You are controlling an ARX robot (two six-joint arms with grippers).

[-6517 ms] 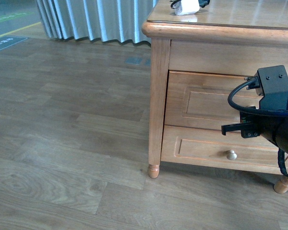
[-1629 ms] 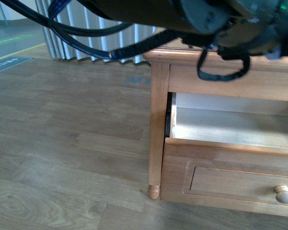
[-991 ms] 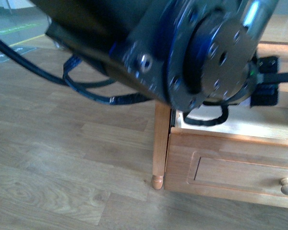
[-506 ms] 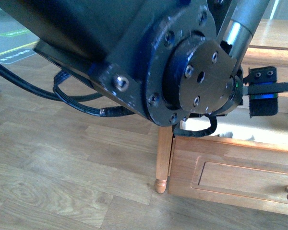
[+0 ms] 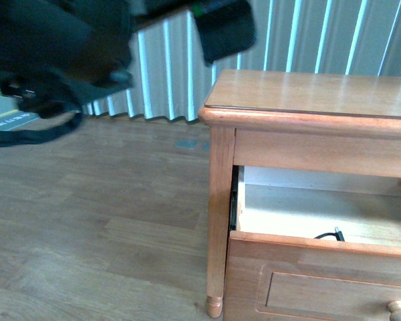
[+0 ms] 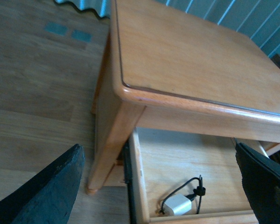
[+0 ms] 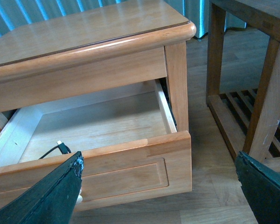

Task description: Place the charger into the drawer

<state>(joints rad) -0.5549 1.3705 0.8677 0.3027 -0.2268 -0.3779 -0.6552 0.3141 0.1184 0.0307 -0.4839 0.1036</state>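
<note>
Left wrist view: charger (image 6: 177, 204) lies in open drawer (image 6: 168, 161); front view catches only its cable (image 5: 327, 235). Left gripper (image 6: 157, 148) and right gripper (image 7: 158, 156) spread, empty. Blurred arm (image 5: 60, 40) masks curtain (image 5: 174, 73).

We see the drawer (image 7: 130, 161) pulled well out, its honey-brown framed front forward and its pale wood floor open to view. Inside it we find the charger (image 6: 177, 204), a small white block lying flat on that floor just behind the front panel. Its thin black cable loops loosely away from it.
</note>
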